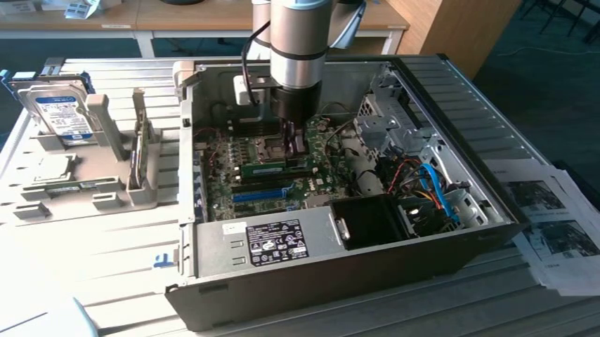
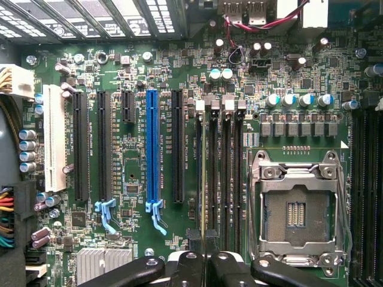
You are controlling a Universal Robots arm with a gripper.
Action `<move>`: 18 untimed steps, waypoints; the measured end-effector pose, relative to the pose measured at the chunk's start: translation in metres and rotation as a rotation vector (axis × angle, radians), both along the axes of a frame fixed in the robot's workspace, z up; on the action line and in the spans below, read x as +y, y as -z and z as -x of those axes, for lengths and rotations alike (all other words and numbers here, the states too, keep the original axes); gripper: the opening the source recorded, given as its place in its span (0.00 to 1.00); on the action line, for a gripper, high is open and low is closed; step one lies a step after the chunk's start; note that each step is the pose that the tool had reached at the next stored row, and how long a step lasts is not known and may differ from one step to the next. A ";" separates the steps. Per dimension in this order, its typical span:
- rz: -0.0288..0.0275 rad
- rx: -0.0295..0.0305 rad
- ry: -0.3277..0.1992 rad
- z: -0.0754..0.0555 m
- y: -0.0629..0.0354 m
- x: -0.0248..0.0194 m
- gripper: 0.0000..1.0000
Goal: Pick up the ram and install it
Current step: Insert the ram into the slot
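Tower case (image 1: pixel 281 281) lies on its side with the panel off, so the arm (image 1: pixel 298 63) can drop straight down onto the motherboard (image 1: pixel 225 158). Gripper (image 1: pixel 298 154) sits low over the memory slots (image 2: pixel 218 173). Empty CPU socket (image 2: pixel 296 212) is just beside it on one side, blue expansion slot (image 2: pixel 152 149) further off on the other. Fingers are pinched nearly together, clamped, I judge, on the ram (image 1: pixel 265 169). It's a green stick held on edge, parallel to the slots, running out from the fingertips. It's at or in a slot, can't tell if seated. Exterior view gives the stick's green face and how low the arm is. Wrist view gives slot alignment, with the stick no more than a thin line between the fingers.
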State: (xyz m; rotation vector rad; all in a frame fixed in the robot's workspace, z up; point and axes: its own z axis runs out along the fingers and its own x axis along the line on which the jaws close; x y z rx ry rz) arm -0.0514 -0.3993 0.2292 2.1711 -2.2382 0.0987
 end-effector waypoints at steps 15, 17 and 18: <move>-0.0001 0.0000 -0.002 0.000 0.0007 0.0003 0.12; -0.0001 0.0000 -0.002 0.000 0.0008 0.0005 0.12; 0.0000 0.0001 -0.002 0.000 0.0007 0.0004 0.12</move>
